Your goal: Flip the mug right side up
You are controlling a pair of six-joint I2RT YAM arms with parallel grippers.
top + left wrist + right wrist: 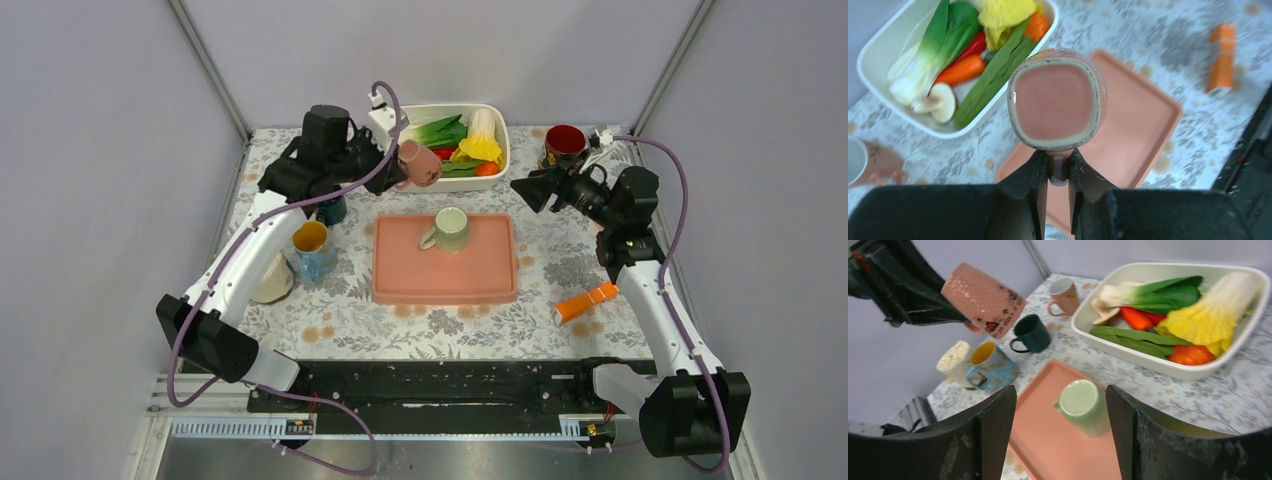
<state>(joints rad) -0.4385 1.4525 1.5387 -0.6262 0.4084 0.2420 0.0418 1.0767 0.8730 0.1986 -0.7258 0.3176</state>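
My left gripper (1058, 167) is shut on the handle of a pink patterned mug (1055, 105), held in the air above the table between the white dish and the salmon tray (445, 285). The mug (420, 163) is tilted, with its squarish base facing the left wrist camera; the right wrist view shows the mug (982, 299) slanting with its mouth low. A pale green mug (451, 229) stands upside down on the tray, base up (1084, 405). My right gripper (520, 190) hovers open to the right of the tray, fingers (993, 430) wide apart and empty.
A white dish (500, 165) of vegetables sits at the back. A dark red mug (564, 143) is back right and an orange box (587, 301) front right. On the left stand a blue-and-yellow mug (312, 248), a dark green mug (1032, 333) and another pink mug (1064, 295).
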